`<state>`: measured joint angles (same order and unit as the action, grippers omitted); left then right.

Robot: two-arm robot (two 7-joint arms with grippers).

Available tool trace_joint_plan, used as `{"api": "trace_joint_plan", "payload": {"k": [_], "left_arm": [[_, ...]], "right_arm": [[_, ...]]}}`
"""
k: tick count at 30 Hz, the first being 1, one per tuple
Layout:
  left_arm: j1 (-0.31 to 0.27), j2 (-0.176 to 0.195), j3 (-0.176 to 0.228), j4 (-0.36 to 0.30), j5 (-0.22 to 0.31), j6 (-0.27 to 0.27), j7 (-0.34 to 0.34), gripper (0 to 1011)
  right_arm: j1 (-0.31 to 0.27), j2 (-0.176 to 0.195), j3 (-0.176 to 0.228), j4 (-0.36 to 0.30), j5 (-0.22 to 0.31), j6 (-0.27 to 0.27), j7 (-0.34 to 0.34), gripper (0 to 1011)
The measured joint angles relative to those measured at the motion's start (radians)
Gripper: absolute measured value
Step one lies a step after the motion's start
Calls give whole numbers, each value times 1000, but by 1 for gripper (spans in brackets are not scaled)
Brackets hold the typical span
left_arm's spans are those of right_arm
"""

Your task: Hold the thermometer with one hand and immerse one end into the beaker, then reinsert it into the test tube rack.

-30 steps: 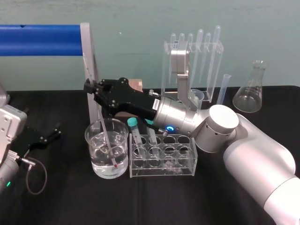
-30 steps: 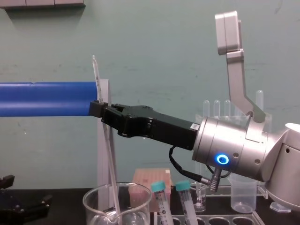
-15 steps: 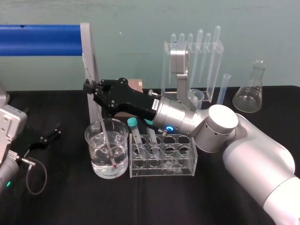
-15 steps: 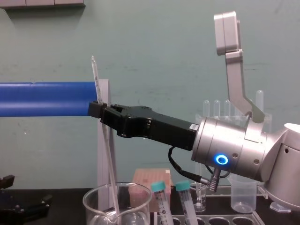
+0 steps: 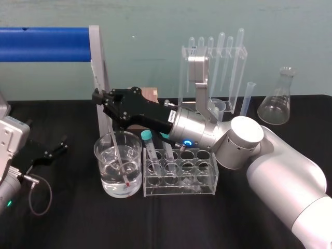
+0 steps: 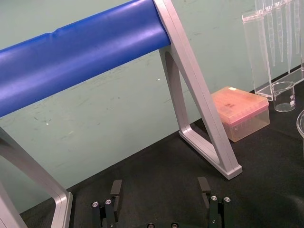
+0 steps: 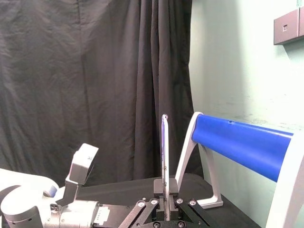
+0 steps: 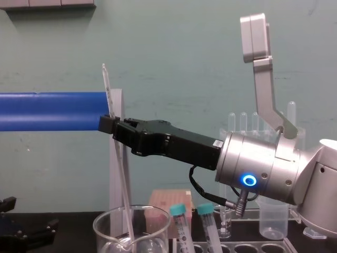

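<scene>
Pinched the thermometer (image 5: pixel 117 155) tight in the right end effector (image 5: pixel 98 97), red tip down in the beaker (image 5: pixel 101 171), left end effector (image 5: pixel 61 146) parked agape; risked snapping it on the rim if swung toward the test tube rack (image 5: pixel 181 177) before lifting clear.

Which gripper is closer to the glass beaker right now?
Right. The right gripper hangs above the rim of the beaker, jaws shut on the thermometer dipping into it. The left gripper sits open, well off to the beaker's left.

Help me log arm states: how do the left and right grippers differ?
The right gripper is shut on the thermometer, dipped in the beaker; the left gripper is open and empty. The right one is raised above the beaker; the left one sits low by the table. Both are black, two-fingered.
</scene>
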<state>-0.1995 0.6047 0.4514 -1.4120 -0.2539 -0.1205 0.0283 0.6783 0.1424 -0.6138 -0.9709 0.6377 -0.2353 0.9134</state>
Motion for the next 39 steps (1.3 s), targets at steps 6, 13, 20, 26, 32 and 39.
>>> {"api": "trace_joint_plan", "payload": {"k": [6, 13, 20, 26, 32, 39], "left_arm": [[0, 0, 0, 0, 0, 0, 0, 1008], [0, 0, 0, 0, 0, 0, 0, 1008], [0, 0, 0, 0, 0, 0, 0, 1008], [0, 0, 0, 0, 0, 0, 0, 1008], [0, 0, 0, 0, 0, 0, 0, 1008], [0, 0, 0, 0, 0, 0, 0, 1008]], "right_arm": [[2, 1, 0, 2, -1, 0, 1, 53], [4, 0, 1, 7, -2, -1, 1, 53], [4, 1, 2, 2, -2, 1, 1, 53], [-3, 21, 24, -92, 38, 28, 6, 53], [-3, 66, 80, -264, 104, 38, -8, 53], [-32, 164, 164, -445, 128, 27, -96, 53]]}}
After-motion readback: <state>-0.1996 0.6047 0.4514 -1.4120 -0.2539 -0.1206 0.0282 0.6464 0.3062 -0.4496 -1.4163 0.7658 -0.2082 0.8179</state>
